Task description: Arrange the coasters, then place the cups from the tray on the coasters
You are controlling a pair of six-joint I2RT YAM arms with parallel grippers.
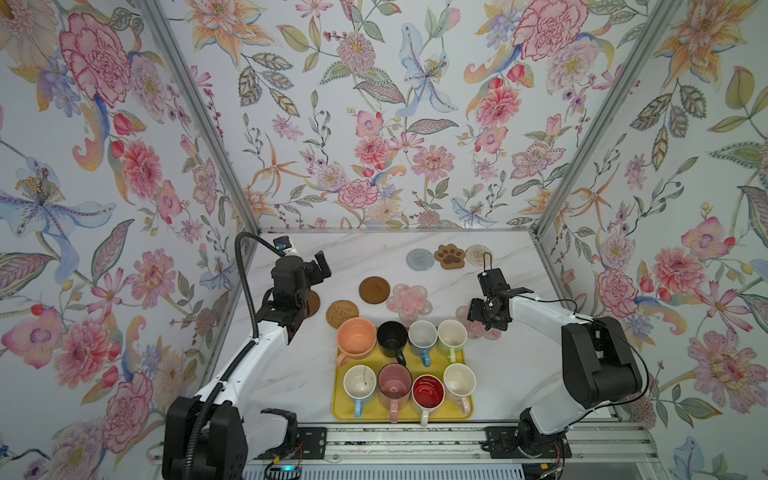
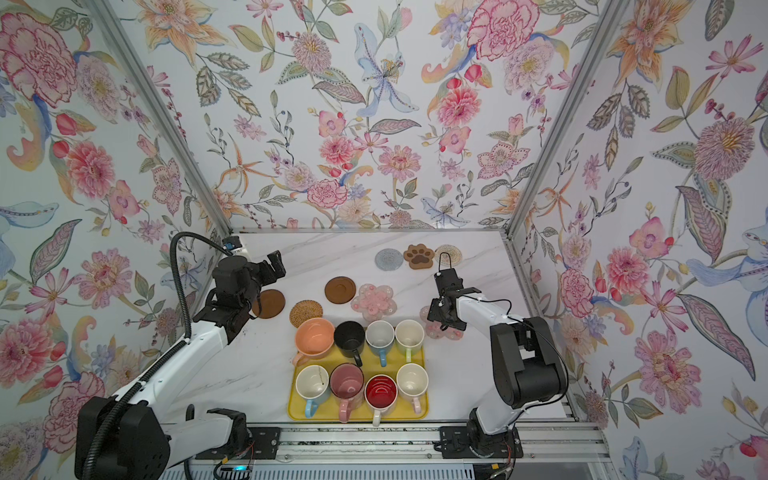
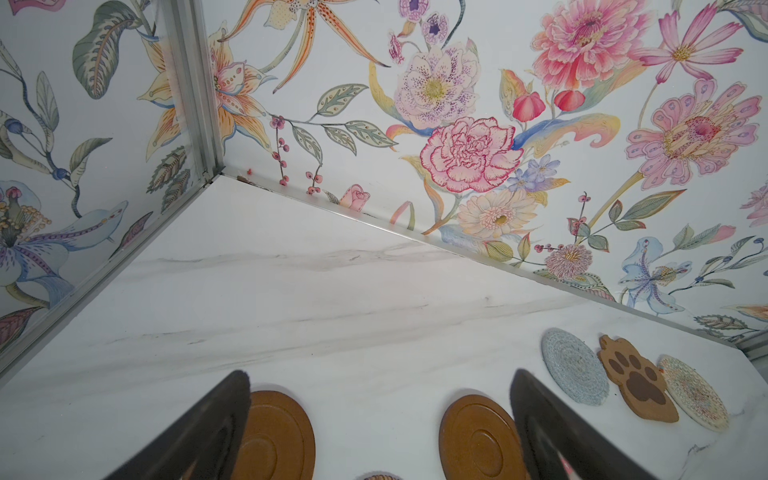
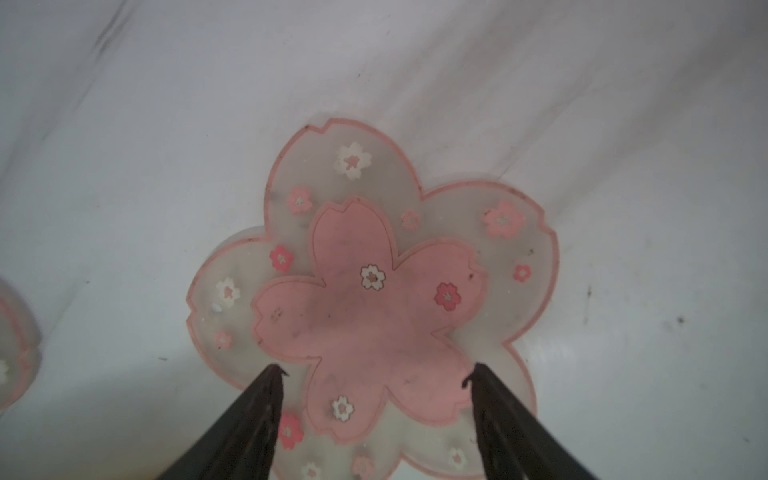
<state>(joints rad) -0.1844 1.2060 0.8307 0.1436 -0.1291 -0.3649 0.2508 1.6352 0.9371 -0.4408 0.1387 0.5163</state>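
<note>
Hovering just beyond the yellow tray [image 1: 340, 409], the right gripper [image 4: 374, 370] stood open-jawed over a pink flower coaster [image 4: 365, 307], likely thin and floppy, best pinched by a petal.

White marble tabletop [image 1: 374, 257]; floral wallpaper walls [image 1: 374, 104]; aluminium rail [image 1: 415, 440].

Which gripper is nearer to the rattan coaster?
Left. The left gripper hangs left of the rattan coaster, by a dark brown disc; the right gripper is far right, over a pink flower coaster.

Floral-papered walls [image 1: 374, 104] around white marble tabletop [image 1: 353, 257]
</note>
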